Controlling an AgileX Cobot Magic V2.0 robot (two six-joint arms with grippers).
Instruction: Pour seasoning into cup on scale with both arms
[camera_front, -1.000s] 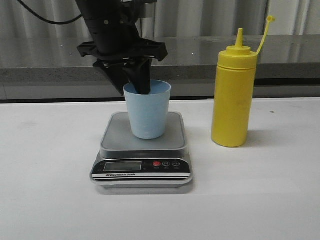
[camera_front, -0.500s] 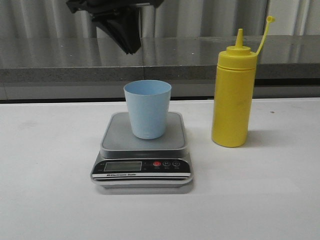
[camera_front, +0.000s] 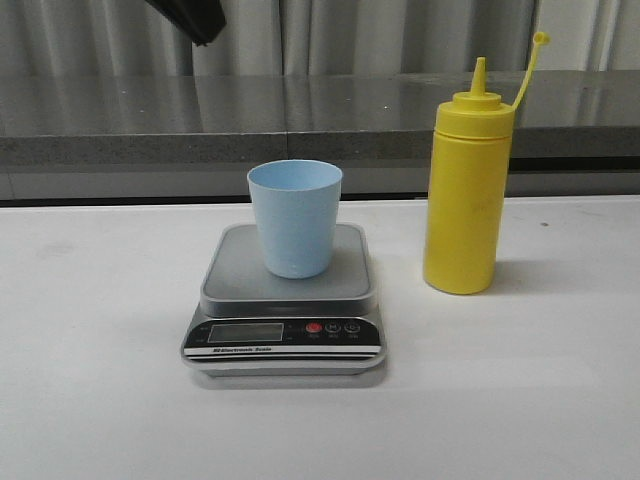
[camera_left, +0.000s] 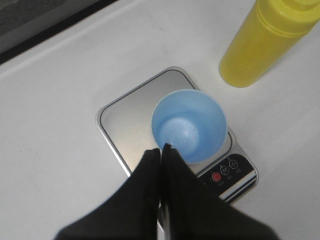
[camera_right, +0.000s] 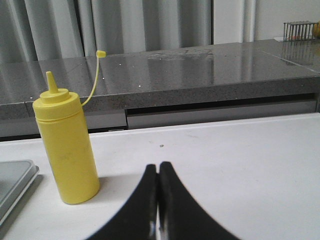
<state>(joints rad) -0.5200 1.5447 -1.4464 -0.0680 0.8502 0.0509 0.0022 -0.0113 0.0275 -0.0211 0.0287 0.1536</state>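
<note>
Two grippers were in play, and neither had hold of anything. In the front view only a dark corner of the left gripper (camera_front: 190, 18) showed, at the top edge, high above the table (camera_front: 90, 400) and up to the left of the cup (camera_front: 295, 218). Its wrist camera looked down at a slant: the left gripper's (camera_left: 162, 152) fingers were pressed together with no gap between them and nothing clamped, their tips lying over the near rim of the cup (camera_left: 189, 125), well above it and apart from it.

That pale blue cup stood upright and empty on the grey platform of the scale (camera_front: 285, 300), roughly centred, with the scale's (camera_left: 125, 125) black panel, display and red button on the near side.

To the right of the scale, just beside it but not touching, the yellow seasoning bottle (camera_front: 466, 195) stood upright on the table, its nozzle uncovered and its small cap held up on a thin tether to the right. It rose well above the cup.

From the right wrist camera, the right gripper (camera_right: 158, 172) also had its fingers closed flat against each other, empty. The seasoning bottle (camera_right: 67, 145) stood apart from it, off toward the scale, whose platform corner (camera_right: 15, 180) showed at the frame edge.
</note>
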